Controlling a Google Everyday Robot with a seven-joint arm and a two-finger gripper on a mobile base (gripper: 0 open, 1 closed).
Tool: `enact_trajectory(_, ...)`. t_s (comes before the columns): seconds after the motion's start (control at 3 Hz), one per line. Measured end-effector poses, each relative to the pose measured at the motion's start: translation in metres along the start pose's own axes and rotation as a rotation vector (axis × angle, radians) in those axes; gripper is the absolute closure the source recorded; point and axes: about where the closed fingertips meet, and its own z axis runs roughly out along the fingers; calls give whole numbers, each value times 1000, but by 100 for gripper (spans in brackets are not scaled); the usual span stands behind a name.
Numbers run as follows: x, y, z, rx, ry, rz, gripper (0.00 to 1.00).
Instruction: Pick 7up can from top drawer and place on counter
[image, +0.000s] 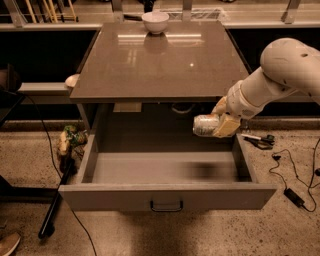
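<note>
Low at the left of the frame, a black pole (55, 210) lies on the speckled floor. In the lower middle the top drawer (165, 196) stands open. Above it the glossy tabletop (160, 65) carries a white bowl (155, 21) at its far edge. Right of centre the 7up can (204, 125) lies sideways in the air over the drawer's right rear corner, clamped in the pincer (219, 124) of the white arm (280, 70) that enters from the right.
</note>
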Motion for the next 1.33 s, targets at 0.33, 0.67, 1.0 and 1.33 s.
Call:
enact_trajectory(0.33,-7,-17,-8,26,-7,-5,100)
enact_trajectory(0.67,-24,-52,-40,96,-41,-38,100)
enact_trajectory(1.0,-46,-90,-84,178,-69,-89,100)
enact_trajectory(1.33,-65,-123,-105,214,-76,-122,100)
